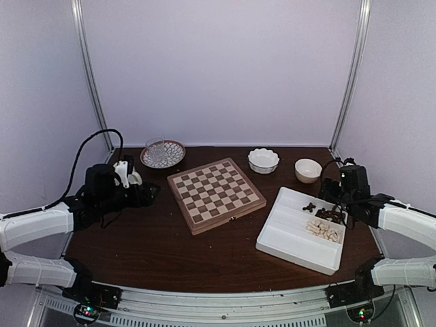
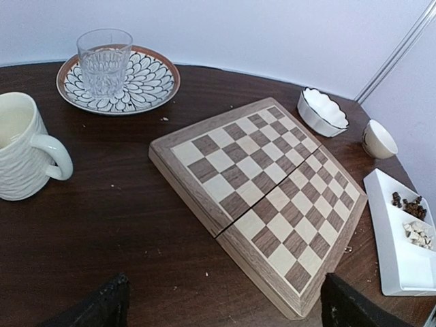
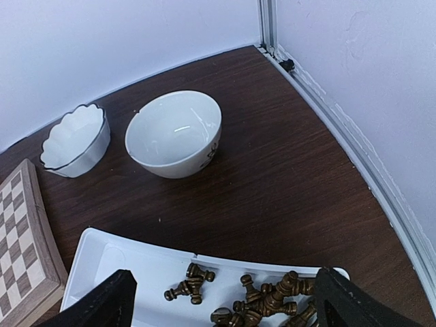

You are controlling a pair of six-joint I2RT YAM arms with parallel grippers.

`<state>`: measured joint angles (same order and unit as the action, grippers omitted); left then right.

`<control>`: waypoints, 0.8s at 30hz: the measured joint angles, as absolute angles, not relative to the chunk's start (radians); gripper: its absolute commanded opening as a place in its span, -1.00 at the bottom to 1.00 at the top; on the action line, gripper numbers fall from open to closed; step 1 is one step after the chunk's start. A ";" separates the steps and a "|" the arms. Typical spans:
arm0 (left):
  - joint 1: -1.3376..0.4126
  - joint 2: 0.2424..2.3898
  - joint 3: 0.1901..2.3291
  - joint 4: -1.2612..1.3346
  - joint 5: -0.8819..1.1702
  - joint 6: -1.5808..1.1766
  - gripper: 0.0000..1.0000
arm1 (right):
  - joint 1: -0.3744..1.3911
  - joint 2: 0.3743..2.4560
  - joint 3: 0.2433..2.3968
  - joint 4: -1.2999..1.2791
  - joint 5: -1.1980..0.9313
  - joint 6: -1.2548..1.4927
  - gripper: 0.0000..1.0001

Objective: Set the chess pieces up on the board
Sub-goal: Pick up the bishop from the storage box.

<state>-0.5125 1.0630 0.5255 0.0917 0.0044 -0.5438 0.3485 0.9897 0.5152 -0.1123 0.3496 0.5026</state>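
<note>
Left arm (image 1: 34,228) and right arm (image 1: 409,225): white shells, black joints; black cable (image 1: 109,130) on the left; base lights (image 1: 85,312) seemingly red-green.

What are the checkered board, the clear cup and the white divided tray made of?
The square checkered chessboard looks like matt wood: grain shows in squares and border. The clear patterned tumbler appears to be glass: see-through, with cut facets. The white divided tray is smooth and slightly glossy, probably plastic, though glazed ceramic is possible.

Dark brown wood-grain table (image 1: 170,252), enclosed on three sides by plain white walls (image 1: 218,68). Aluminium uprights (image 1: 90,75) stand at the two back corners. Lighting even and soft, faint violet cast.
</note>
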 measured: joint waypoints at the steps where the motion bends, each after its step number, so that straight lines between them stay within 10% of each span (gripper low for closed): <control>1: -0.513 1.054 0.523 0.092 0.002 -0.544 0.95 | 0.348 0.992 0.515 -0.115 0.351 0.504 0.88; 16: -0.513 0.852 0.325 0.175 -0.077 -0.543 0.95 | 0.310 1.175 0.595 -0.223 0.364 0.576 0.54; 24: -0.513 0.850 0.318 0.215 -0.094 -0.541 0.95 | 0.273 1.214 0.618 -0.292 0.355 0.619 0.04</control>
